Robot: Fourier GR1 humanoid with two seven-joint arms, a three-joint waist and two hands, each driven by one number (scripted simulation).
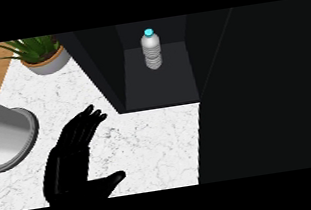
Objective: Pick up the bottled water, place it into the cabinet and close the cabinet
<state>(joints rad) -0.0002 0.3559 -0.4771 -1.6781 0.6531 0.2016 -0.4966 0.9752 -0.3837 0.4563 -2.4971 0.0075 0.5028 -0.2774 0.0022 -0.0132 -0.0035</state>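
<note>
— Where is the bottled water [152, 50]?
— Upright inside the dark cabinet [160, 88], toward its back.
— And the hands?
— Only the left hand [73, 159] shows, over the marble desk [150, 148], fingers straight and released, holding nothing.

We are seeing a clear ribbed bottle [152, 52] wearing a cyan cap, a black cabinet [159, 83], white grey-veined marble counter [149, 143], a black hand [74, 162], green plant [30, 47] sitting in a grey pot.
</note>
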